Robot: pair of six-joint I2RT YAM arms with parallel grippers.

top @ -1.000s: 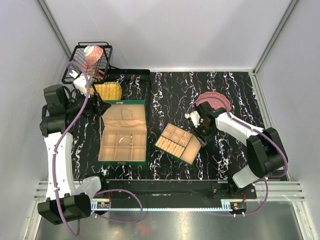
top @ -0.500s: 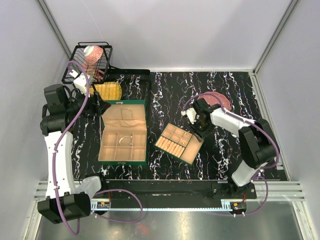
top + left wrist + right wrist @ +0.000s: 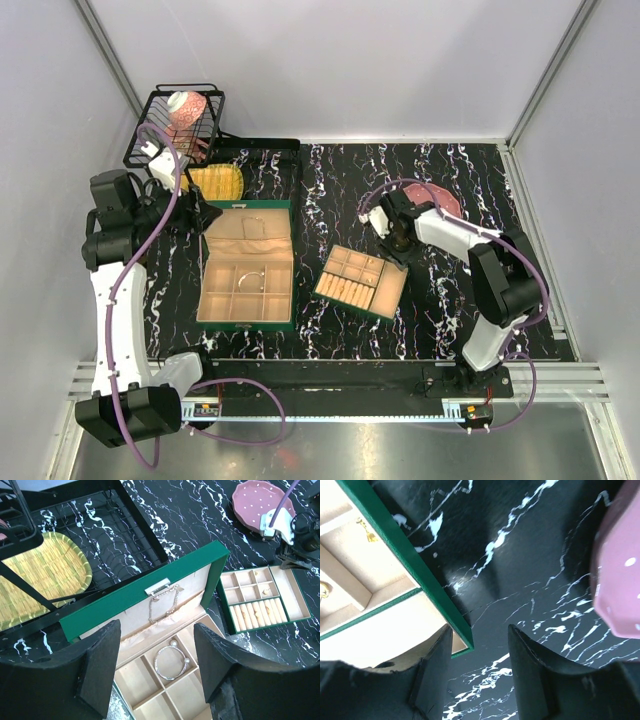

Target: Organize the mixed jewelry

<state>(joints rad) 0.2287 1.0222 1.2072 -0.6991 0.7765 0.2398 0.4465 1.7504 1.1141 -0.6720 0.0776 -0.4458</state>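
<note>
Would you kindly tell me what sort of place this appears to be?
Probably a lab test cell, not a home: plain white walls framed in aluminium, two robot arms bolted to a rail, and staged props such as the green jewelry box on a marble-patterned mat.

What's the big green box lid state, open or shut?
Open. The lid stands raised; a necklace and a bracelet show inside.

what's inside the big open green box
A silver bangle lies in one beige compartment of the green box, and a thin chain hangs on the lid lining. In the wrist view the fingers of the left gripper cover the nearest compartments.
</note>
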